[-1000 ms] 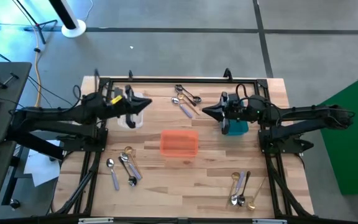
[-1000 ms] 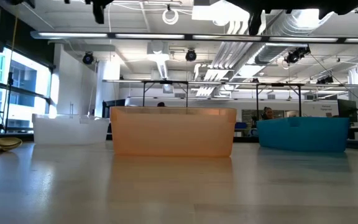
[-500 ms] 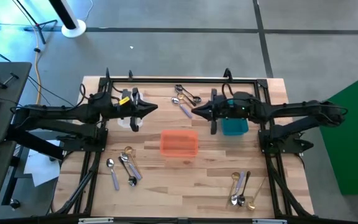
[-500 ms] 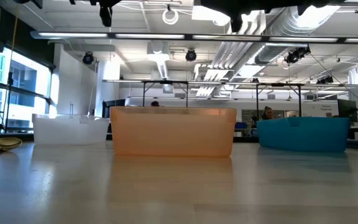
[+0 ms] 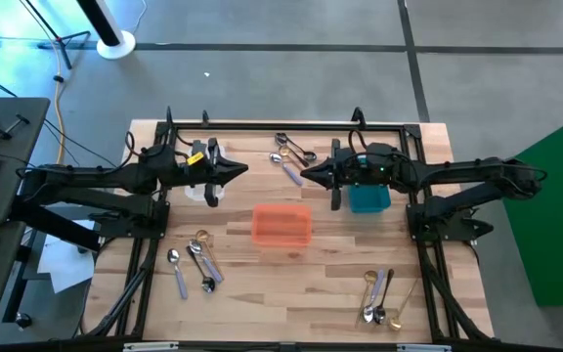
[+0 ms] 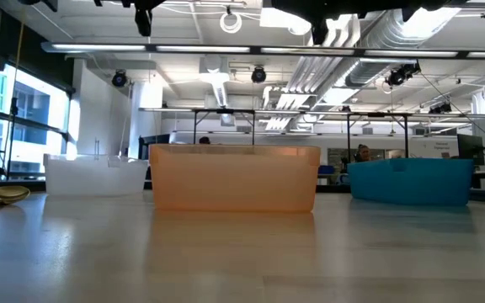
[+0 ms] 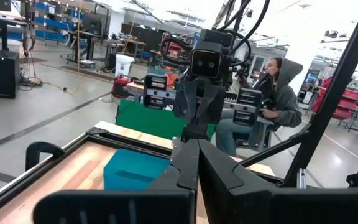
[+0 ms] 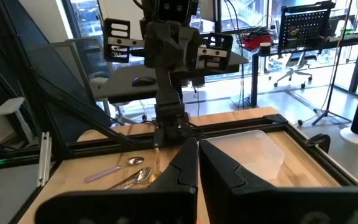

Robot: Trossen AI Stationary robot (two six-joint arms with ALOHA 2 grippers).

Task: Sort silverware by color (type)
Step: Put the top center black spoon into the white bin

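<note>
Orange bin [image 5: 281, 225], teal bin [image 5: 368, 199] show nothing inside; left tool [image 5: 239, 169], right tool [image 5: 308, 176] closed, empty.

Both arms [image 5: 86, 181] matte black, slim jointed links w/ black cabling; yellow tag on left wrist [image 5: 195, 156]; fingers [image 7: 188, 168] dark, tapered.

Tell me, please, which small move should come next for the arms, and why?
Probably the right gripper should open and descend toward the spoons at the table's far edge. Both it and the left gripper are shut, empty and raised, and the orange bin looks empty, so no sorting seems done yet.
</note>
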